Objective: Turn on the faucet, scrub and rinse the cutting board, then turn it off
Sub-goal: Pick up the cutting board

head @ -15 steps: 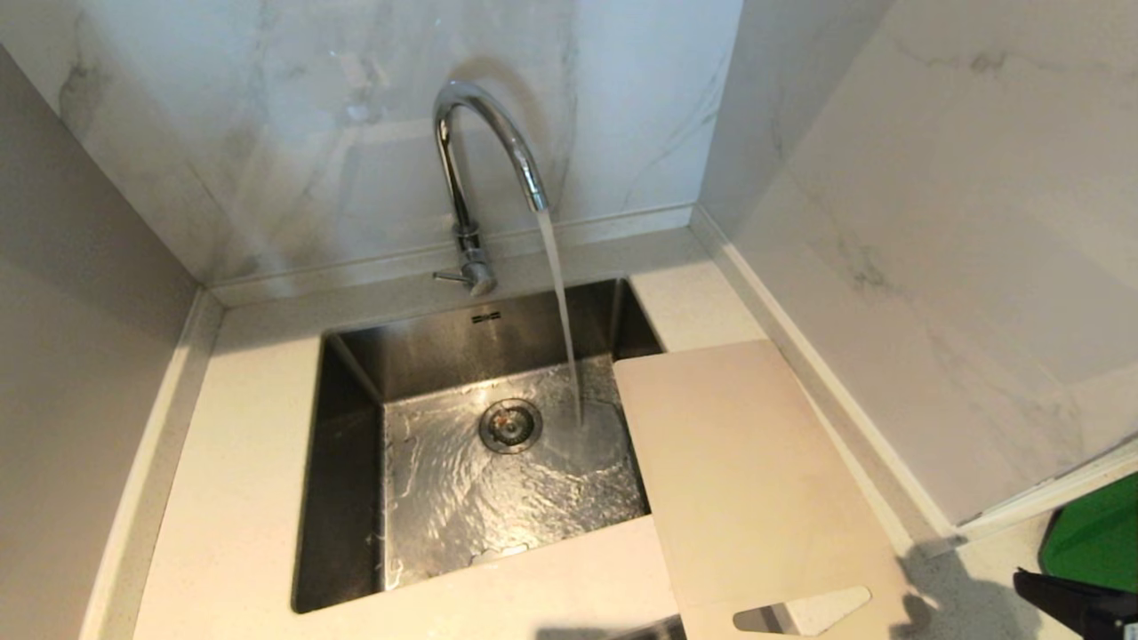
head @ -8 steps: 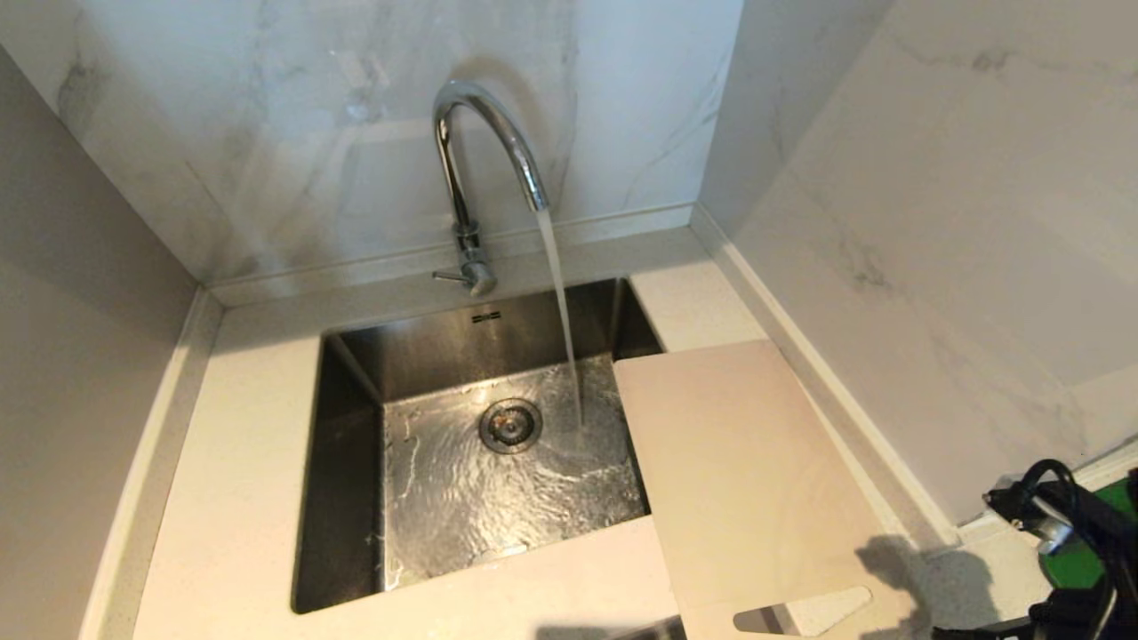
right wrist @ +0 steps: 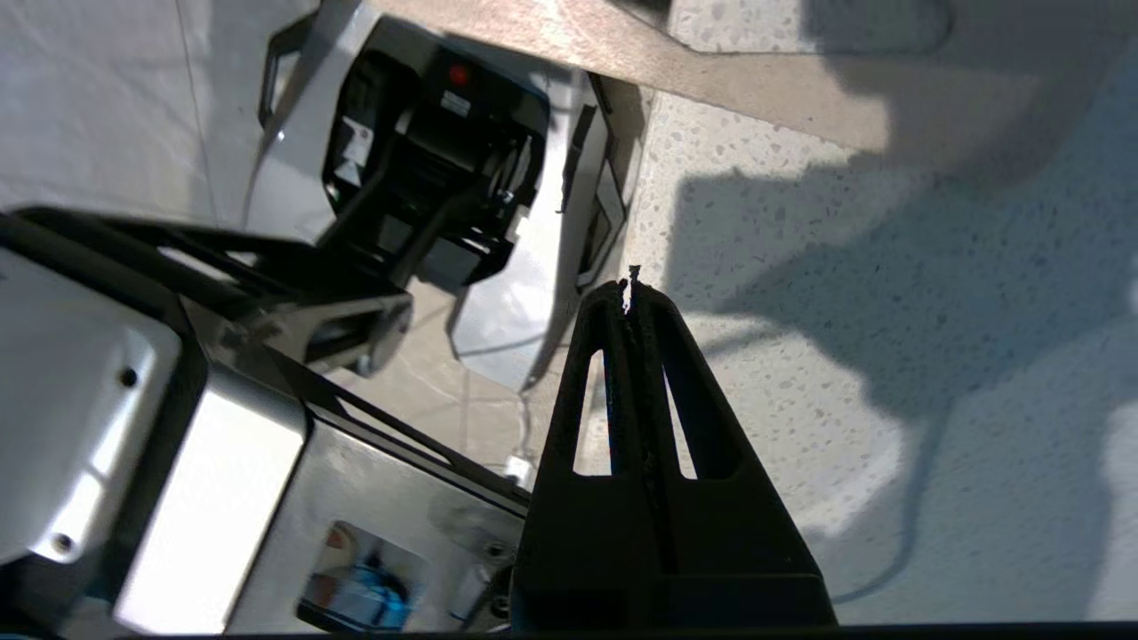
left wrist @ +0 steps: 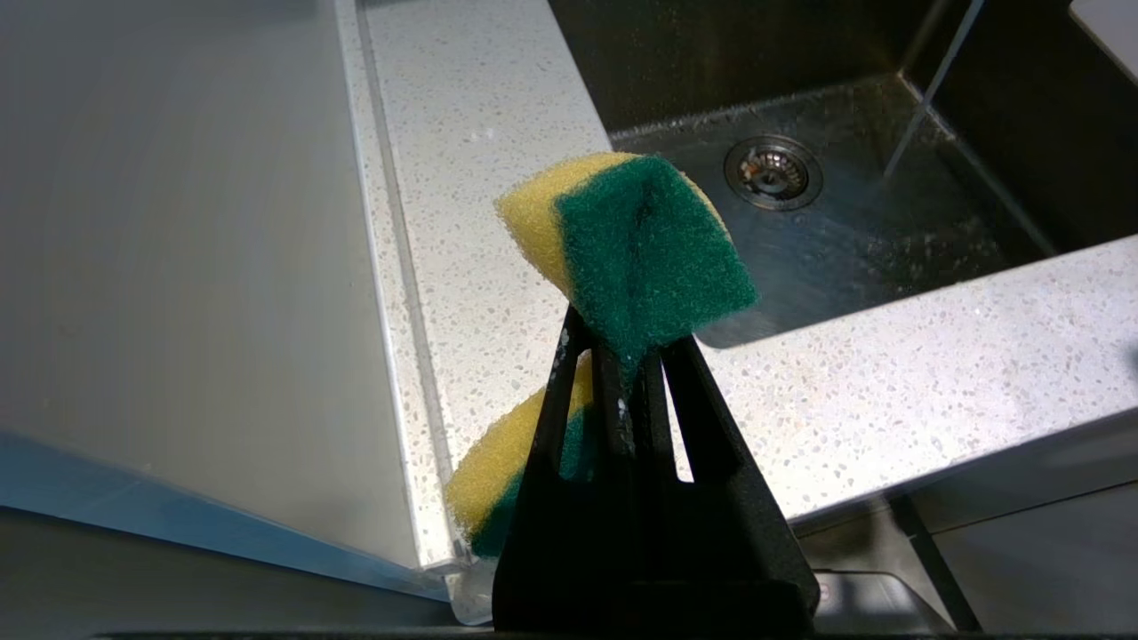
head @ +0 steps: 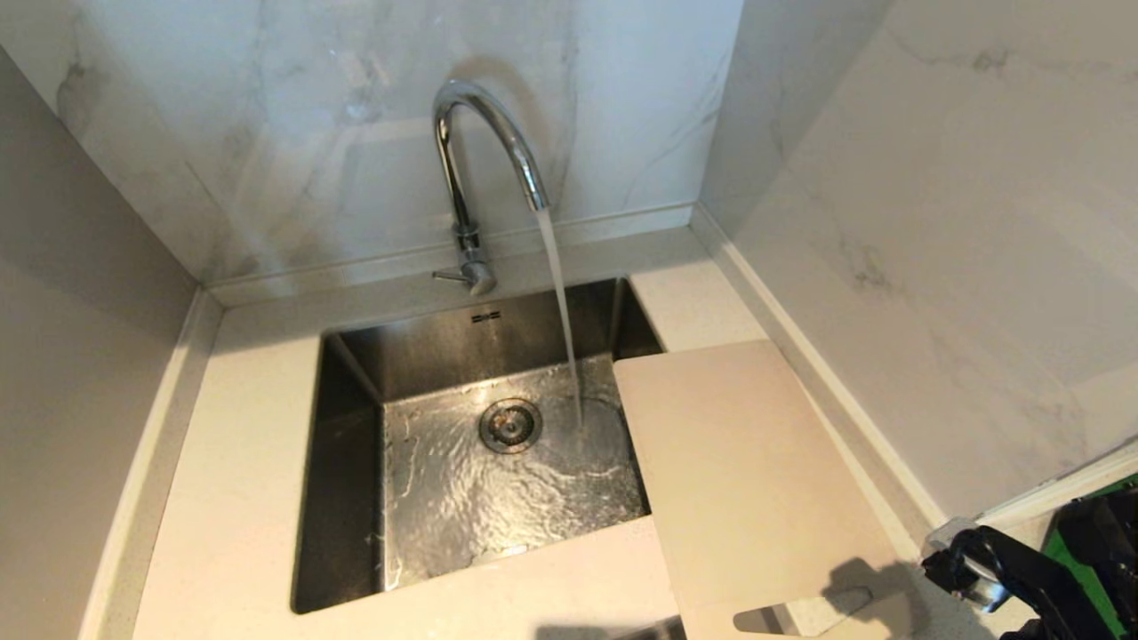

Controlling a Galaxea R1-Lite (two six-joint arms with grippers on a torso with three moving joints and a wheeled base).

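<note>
The chrome faucet stands behind the sink and a stream of water runs from its spout into the basin. The pale beige cutting board lies flat on the counter to the right, its far left corner overhanging the sink; the handle slot is at the near end. My right arm reaches in at the lower right corner, beside the board's near end. My right gripper is shut and empty above the speckled counter. My left gripper is shut on a yellow and green sponge near the sink's front left.
A green slab lies on the counter at the far right, partly behind my right arm. Marble walls close in the counter at the back and on the right. The sink's drain sits mid-basin. The robot's base shows below the counter edge.
My right arm has come further into the lower right corner and moved left toward the board's near end; its shadow now falls over the handle slot. Water keeps running. The board has not moved.
</note>
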